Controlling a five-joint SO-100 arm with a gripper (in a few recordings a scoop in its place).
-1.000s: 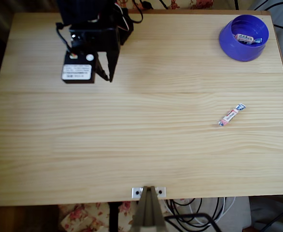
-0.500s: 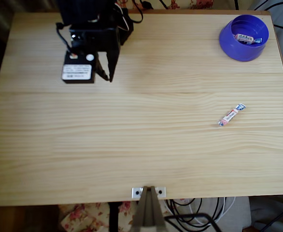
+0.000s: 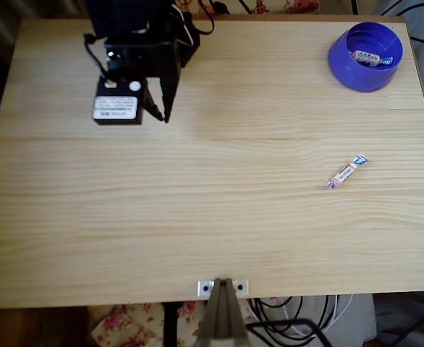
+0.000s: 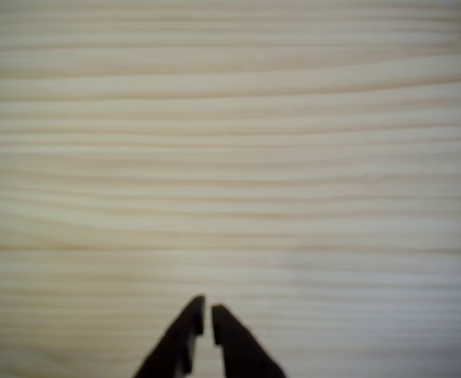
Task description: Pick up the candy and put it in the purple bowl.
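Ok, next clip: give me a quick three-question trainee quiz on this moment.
1. True or false: the purple bowl already holds candy.
2. Where is the loose candy in the overhead view? A) right side of the table, B) under the gripper, C) off the table.
3. Fill in: in the wrist view the gripper tips are nearly ____, holding nothing.

Key: 1 true; 2 A; 3 shut.
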